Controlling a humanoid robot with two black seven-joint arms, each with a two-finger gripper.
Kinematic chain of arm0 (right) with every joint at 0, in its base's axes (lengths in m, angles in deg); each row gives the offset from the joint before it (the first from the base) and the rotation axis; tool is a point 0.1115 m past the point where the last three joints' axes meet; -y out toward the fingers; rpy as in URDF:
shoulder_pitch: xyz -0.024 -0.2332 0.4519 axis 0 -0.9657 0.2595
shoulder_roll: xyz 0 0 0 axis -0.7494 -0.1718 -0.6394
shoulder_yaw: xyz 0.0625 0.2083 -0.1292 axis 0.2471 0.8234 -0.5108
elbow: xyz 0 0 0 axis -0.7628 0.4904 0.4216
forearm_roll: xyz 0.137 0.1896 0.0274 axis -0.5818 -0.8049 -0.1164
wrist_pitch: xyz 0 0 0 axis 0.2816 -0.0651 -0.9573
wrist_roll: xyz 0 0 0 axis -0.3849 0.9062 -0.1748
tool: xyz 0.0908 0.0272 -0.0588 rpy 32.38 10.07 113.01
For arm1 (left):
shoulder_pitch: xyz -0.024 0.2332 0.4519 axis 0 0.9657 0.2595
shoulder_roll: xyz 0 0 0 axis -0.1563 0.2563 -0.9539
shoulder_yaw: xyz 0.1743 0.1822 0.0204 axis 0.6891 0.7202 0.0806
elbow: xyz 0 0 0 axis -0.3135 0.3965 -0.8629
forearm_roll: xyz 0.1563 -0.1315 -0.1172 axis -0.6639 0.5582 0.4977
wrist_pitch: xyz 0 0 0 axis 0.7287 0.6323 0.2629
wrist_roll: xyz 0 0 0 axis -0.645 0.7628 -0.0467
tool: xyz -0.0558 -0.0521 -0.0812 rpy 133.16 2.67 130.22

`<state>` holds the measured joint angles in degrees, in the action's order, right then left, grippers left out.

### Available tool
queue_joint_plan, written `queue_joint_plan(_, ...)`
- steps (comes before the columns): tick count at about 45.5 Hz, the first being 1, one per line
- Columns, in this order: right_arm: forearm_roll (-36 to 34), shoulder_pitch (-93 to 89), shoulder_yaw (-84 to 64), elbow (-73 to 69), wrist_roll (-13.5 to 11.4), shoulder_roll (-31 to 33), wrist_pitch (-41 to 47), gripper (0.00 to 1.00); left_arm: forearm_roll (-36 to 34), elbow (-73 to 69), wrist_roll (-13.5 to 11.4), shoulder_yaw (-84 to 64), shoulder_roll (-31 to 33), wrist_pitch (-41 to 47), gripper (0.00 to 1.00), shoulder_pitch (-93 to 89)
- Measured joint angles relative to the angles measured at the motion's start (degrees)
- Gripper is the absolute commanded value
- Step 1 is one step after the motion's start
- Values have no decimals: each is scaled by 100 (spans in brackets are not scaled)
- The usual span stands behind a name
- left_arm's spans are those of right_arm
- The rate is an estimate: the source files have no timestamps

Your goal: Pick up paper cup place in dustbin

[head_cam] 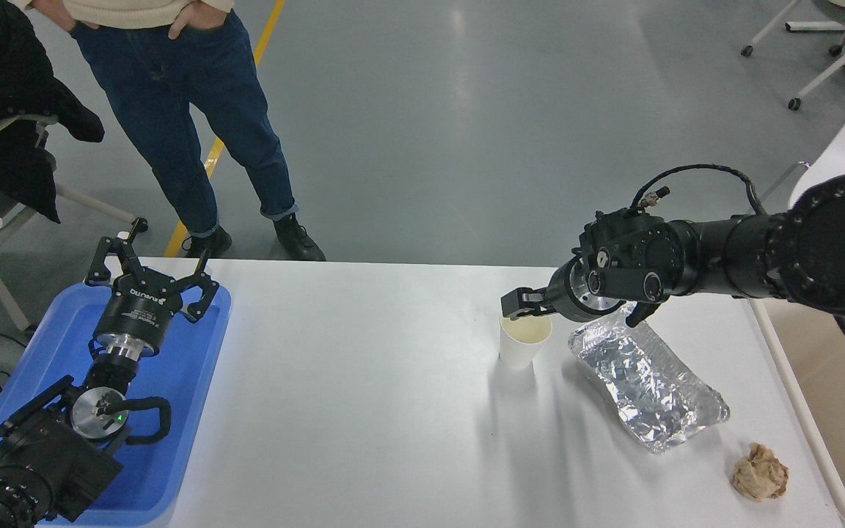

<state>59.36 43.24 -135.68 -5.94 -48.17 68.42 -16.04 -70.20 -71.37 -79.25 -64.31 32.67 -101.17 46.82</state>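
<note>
Right gripper (519, 306) sits at the far rim of the paper cup (522, 345), reaching in from the right w/ the arm lying low & nearly level over the counter (364, 396). Its near finger is at or just over the cup's rim; whether it's clenched on the rim or spread can't be told from this angle, the fingertips overlap the cup mouth & the wrist hides the rest. Cup stands upright on the counter, center-right, cream inside showing, base down. Just right of the cup, apart from it, lies the crumpled foil tray (650, 392), angled toward the near-right; the gripper's wrist passes over the tray's far end. Near the counter's near-right corner, well apart from the cup, sits a crumpled brown paper ball (759, 471). Dustbin (807, 429) stands against the counter's right edge, only its pale rim & part of the beige inside visible, much of it covered by the right arm. Left gripper (150, 273) is parked at lower left over the blue tray (180, 411), fingers spread wide, holding nothing. At the counter's far side a person (173, 110) in blue jeans & dark shoes stands, hands in pockets. A dark jacket (4, 117) hangs on a chair at the far left.
</note>
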Motion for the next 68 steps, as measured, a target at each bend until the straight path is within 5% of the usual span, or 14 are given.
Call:
queue_joint_plan(14,12,-503,-21,492,-1,-25,-116,100,1,0,0,0,0,0,100,0)
queue_joint_plan(20,12,-606,-13,564,-2,-29,-199,89,1,0,0,0,0,0,100,0)
queue_joint_plan(26,-18,-687,9,592,-1,-31,-248,65,1,0,0,0,0,0,100,0)
queue_joint_plan(38,-54,-770,27,578,-1,-32,-268,0,1,0,0,-2,0,0,100,-1)
queue_joint_plan(68,-110,-488,160,134,-2,-33,-105,0,1,1,0,0,0,0,100,-1)
